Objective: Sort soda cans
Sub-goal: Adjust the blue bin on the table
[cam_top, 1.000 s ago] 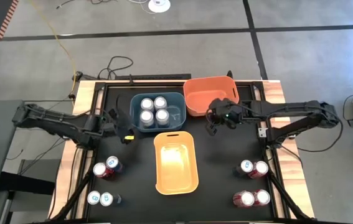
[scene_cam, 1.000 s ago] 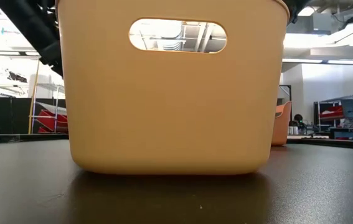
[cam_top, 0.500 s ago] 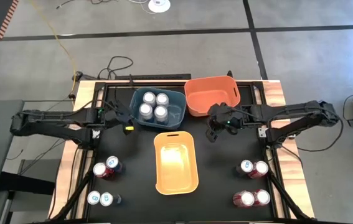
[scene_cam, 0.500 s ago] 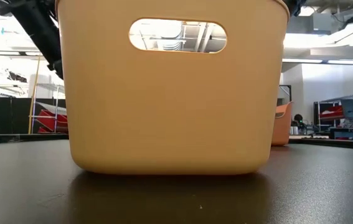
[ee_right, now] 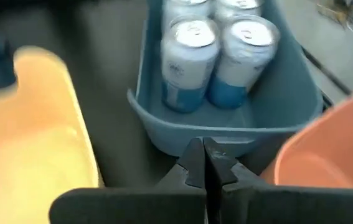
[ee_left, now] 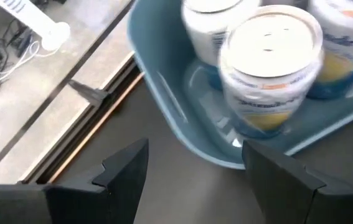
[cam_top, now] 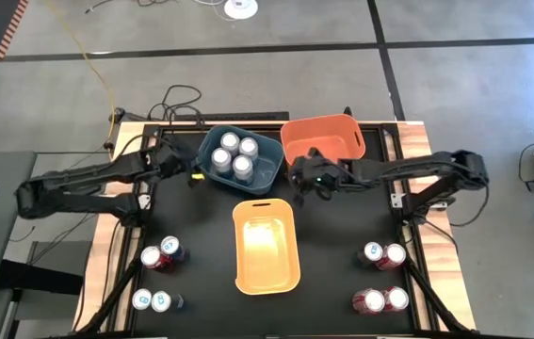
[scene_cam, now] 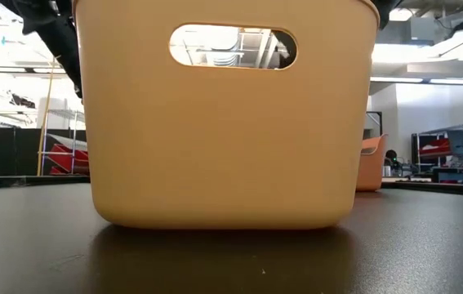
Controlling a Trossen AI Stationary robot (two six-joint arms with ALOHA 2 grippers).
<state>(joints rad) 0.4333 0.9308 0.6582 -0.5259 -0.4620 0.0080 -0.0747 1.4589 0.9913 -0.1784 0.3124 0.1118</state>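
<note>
A blue bin (cam_top: 238, 160) holding several light cans with blue marks (ee_left: 269, 68) sits turned askew on the black table, beside an orange bin (cam_top: 321, 141). A yellow bin (cam_top: 267, 243) stands nearer. My left gripper (ee_left: 198, 177) is open at the blue bin's left near corner (cam_top: 199, 171). My right gripper (ee_right: 204, 155) is shut, its tips at the bin's right near end (cam_top: 276, 186). Loose cans stand upright on the table: a red and a blue one (cam_top: 161, 252), two silver-topped ones (cam_top: 151, 300), one beside a red (cam_top: 383, 253), two reds (cam_top: 385, 299). My left gripper comes level from the table's left and has the blue bin's rounded corner (ee_left: 220, 155) between its open fingers; one finger (ee_left: 276, 174) lies at the outer wall, but I cannot tell whether it touches. My right gripper has its shut fingertips (ee_right: 202, 149) against the bin's end wall (ee_right: 195, 134) below the rim, slanting from the right; whether they touch cannot be told.
The yellow bin (scene_cam: 231, 114) fills the low view, with my left arm (scene_cam: 51, 33) behind it. Wooden strips and the black frame (cam_top: 149, 141) border the table. Bare black tabletop lies on both sides of the yellow bin.
My left gripper has moved toward the far edge along the blue bin's left side. My right gripper has moved left, to the bin's right near end. The blue bin has slid a little toward the far edge and turned askew, its cans with it.
</note>
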